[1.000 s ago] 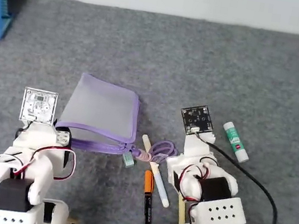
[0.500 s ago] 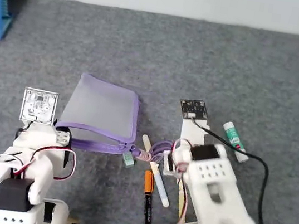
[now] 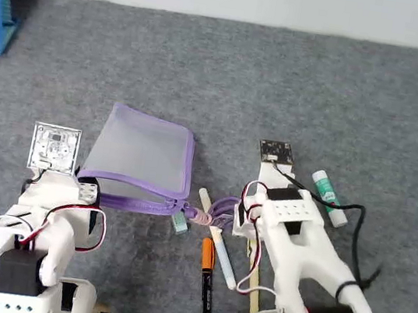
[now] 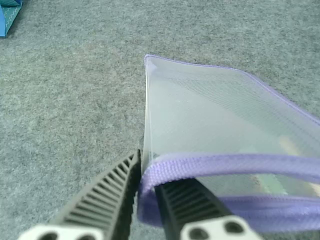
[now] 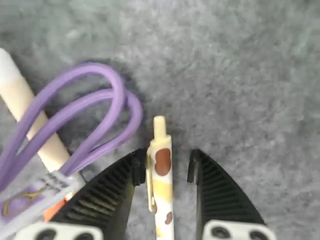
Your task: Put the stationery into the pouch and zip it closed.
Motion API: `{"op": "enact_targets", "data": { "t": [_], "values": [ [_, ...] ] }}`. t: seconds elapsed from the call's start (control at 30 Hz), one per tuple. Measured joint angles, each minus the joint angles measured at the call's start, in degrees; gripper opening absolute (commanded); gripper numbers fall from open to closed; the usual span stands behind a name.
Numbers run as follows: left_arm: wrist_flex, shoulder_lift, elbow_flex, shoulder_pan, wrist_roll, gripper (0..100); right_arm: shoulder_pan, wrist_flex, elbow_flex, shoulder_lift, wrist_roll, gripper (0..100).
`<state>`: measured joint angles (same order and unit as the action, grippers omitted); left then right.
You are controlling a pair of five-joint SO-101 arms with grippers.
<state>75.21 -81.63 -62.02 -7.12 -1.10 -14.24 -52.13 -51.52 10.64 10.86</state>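
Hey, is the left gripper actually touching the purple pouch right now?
Touching. In the left wrist view the left gripper has its jaws closed on the purple zipper edge of the pouch, with no gap showing.

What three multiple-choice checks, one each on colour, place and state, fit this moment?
1. The pouch has trim that is: A red; B purple; C yellow.
2. The glue stick lies: A inside the pouch; B on top of it; C on the grey carpet, apart from the pouch.
3. The right gripper is: A open around the spotted pen; B shut on the pouch; C shut on the glue stick.
Answers: B, the edging is purple; C, bare carpet surrounds it; A, its fingers stand apart with the pen between them.
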Motion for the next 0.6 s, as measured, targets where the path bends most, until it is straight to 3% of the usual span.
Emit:
{"op": "enact_targets", "data": {
  "t": [0.1, 0.33, 0.6],
  "values": [
    [0.0, 0.0, 0.0, 0.0, 0.0, 1, 0.53, 0.09, 0.88, -1.41, -1.05, 0.0],
    [0.0, 0.0, 0.0, 0.0, 0.0, 1, 0.0, -2.29, 1.05, 2.37, -2.46, 0.6],
    [0.44, 0.09, 2.64, 0.26, 0.0, 1, 0.35, -13.63, 1.05, 25.49, -4.92, 0.6]
  ]
}}
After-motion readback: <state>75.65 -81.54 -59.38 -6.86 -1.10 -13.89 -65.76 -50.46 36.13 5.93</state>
